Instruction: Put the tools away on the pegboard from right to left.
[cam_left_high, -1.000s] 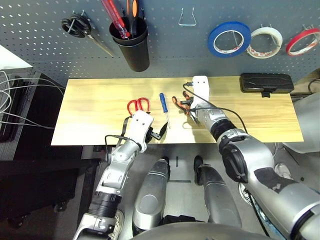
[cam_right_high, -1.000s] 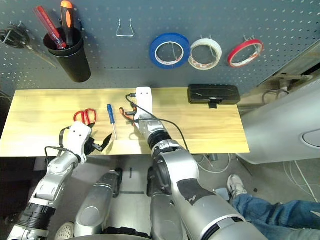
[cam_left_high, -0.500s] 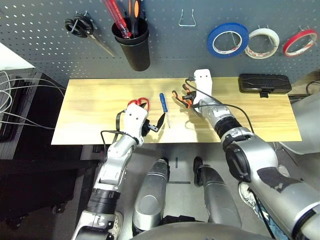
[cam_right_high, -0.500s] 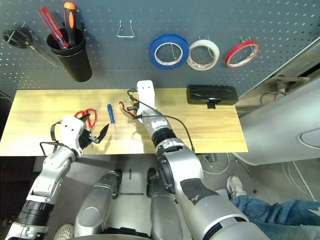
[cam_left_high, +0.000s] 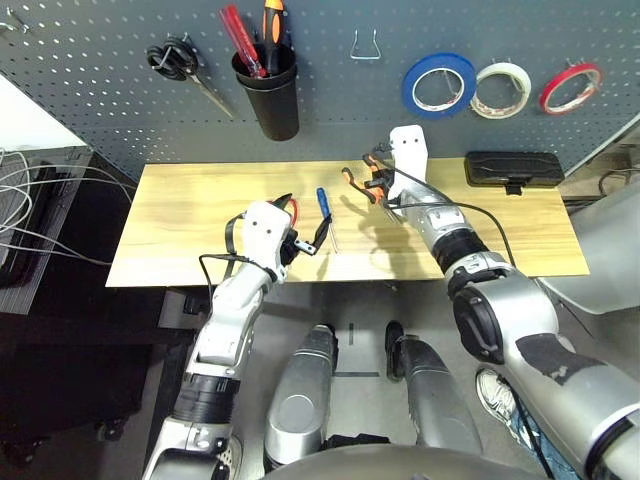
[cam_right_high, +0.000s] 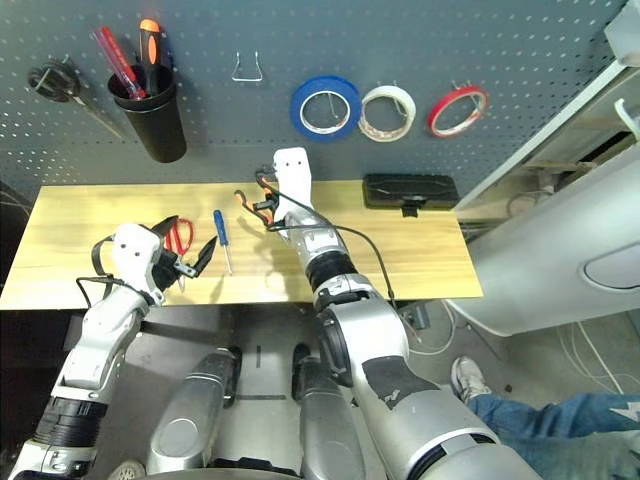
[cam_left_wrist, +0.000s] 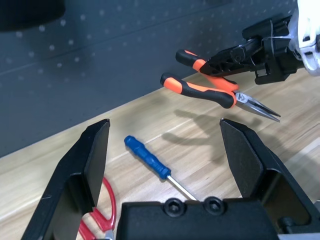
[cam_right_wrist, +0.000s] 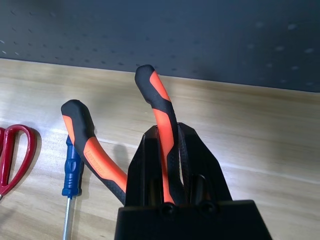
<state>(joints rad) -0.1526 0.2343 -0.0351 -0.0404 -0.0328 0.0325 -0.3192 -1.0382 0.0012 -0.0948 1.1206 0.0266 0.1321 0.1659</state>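
The orange-and-black-handled pliers (cam_left_wrist: 215, 85) hang clear of the wooden table (cam_left_high: 200, 200), lifted in front of the pegboard (cam_left_high: 100, 90) and casting a shadow on the wood below. The right gripper (cam_right_wrist: 170, 165) is clamped on one of the two handles, which runs up between its black fingers (cam_right_wrist: 200, 160); the other handle splays out to the side, free of the fingers, and the metal nose points down toward the table.

The small blue-handled screwdriver (cam_left_wrist: 147, 157) lies flat on the table, just beside the pliers' shadow and between the two arms. The red-handled scissors (cam_left_wrist: 97, 220) lie on the table next to the screwdriver, on the side away from the pliers, close under the left gripper (cam_left_wrist: 167, 165). That gripper's fingers (cam_left_wrist: 82, 170) are spread wide and hold nothing, hovering above the table with the screwdriver seen in the gap between them.

The blue tape ring (cam_left_high: 439, 84) hangs on the pegboard, above the pliers.
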